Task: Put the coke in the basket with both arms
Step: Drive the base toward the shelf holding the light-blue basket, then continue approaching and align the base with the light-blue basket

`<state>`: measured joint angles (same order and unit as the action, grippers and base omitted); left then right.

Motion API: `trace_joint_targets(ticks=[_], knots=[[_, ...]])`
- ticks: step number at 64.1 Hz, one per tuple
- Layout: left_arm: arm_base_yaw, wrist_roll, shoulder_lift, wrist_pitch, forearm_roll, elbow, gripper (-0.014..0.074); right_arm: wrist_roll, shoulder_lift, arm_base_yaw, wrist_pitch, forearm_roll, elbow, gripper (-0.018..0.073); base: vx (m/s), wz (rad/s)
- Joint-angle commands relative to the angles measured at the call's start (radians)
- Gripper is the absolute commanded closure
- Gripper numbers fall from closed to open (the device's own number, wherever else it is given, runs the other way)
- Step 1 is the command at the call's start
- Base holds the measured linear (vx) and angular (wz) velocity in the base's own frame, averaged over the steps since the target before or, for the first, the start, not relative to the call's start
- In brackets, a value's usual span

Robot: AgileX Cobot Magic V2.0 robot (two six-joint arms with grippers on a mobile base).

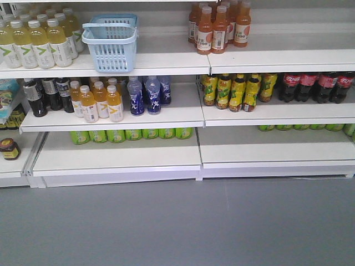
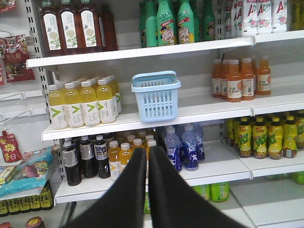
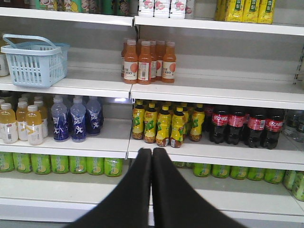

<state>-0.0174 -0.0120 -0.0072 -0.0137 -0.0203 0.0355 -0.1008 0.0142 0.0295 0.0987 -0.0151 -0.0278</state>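
The light blue slotted basket (image 1: 113, 50) stands on the upper shelf, its flat handle folded down. It also shows in the left wrist view (image 2: 156, 99) and at the far left of the right wrist view (image 3: 33, 64). Coke shows in the front and right wrist views. My left gripper (image 2: 147, 151) is shut with nothing between its black fingers, pointing at the shelf below the basket. My right gripper (image 3: 152, 151) is shut and empty too, in front of the yellow-green bottles (image 3: 164, 124). Neither gripper appears in the front view.
Dark cola bottles with red label bands (image 3: 242, 126) stand on the middle shelf, right (image 1: 316, 86). Orange juice bottles (image 1: 219, 27) sit right of the basket, pale yellow bottles (image 1: 39, 41) left of it. Blue bottles (image 2: 185, 145) are below. Grey floor (image 1: 177, 221) lies in front.
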Motion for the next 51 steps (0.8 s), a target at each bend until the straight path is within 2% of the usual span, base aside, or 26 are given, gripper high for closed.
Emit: trace_joint_targets(ticks=[1, 51], knots=[[-0.001, 0.004, -0.02, -0.082, -0.003, -0.033, 0.0603, -0.005, 0.009, 0.001, -0.078, 0.001, -0.008, 0.0569, 0.1, 0.03], [-0.001, 0.004, -0.02, -0.082, -0.003, -0.033, 0.0603, -0.005, 0.009, 0.001, -0.078, 0.001, -0.008, 0.0569, 0.11, 0.02]])
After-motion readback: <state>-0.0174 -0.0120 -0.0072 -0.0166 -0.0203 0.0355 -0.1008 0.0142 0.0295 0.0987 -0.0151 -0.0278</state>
